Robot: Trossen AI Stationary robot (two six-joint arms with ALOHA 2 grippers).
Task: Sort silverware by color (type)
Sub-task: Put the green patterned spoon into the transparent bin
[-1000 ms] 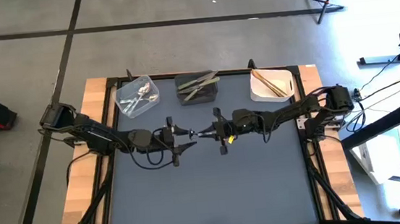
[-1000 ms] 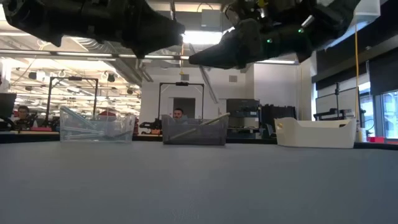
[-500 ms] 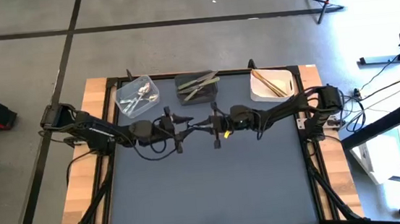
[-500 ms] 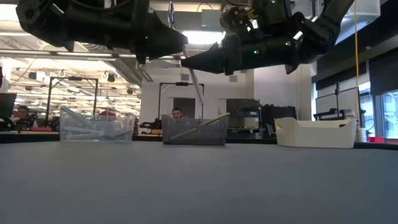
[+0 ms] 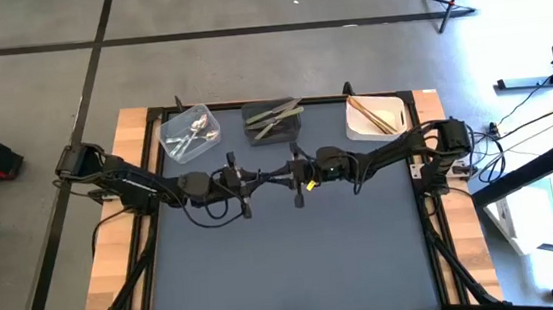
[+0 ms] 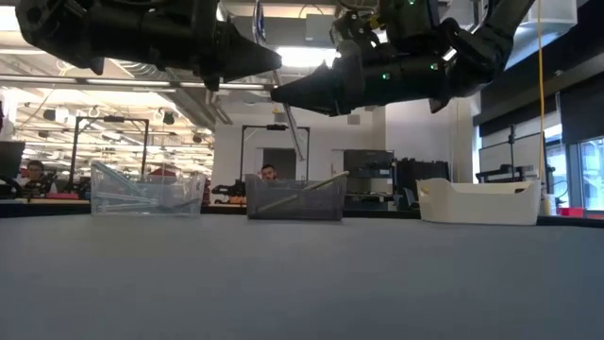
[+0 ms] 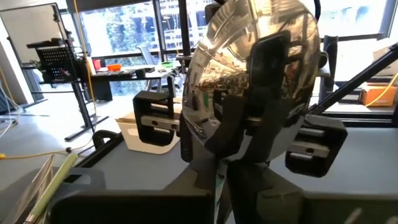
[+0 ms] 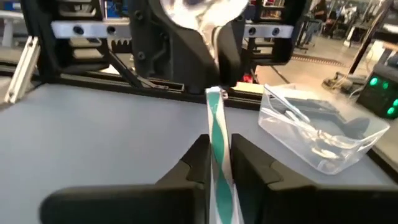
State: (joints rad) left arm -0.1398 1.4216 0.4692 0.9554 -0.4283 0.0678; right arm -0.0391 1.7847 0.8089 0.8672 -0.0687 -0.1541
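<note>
Sorting is nearly complete: the mat (image 5: 285, 255) holds no loose silverware; three bins (image 5: 274, 121) along the far edge hold the sorted pieces. One spoon (image 7: 249, 74) remains, above mid-table, pinched by the left gripper. The left gripper (image 5: 257, 177) has closed on it; the right one is letting go. An open workshop lies behind

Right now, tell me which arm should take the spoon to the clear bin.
Left. The clear bin sits on its side of the table, and the left gripper is right at the spoon, which the right gripper is releasing.
</note>
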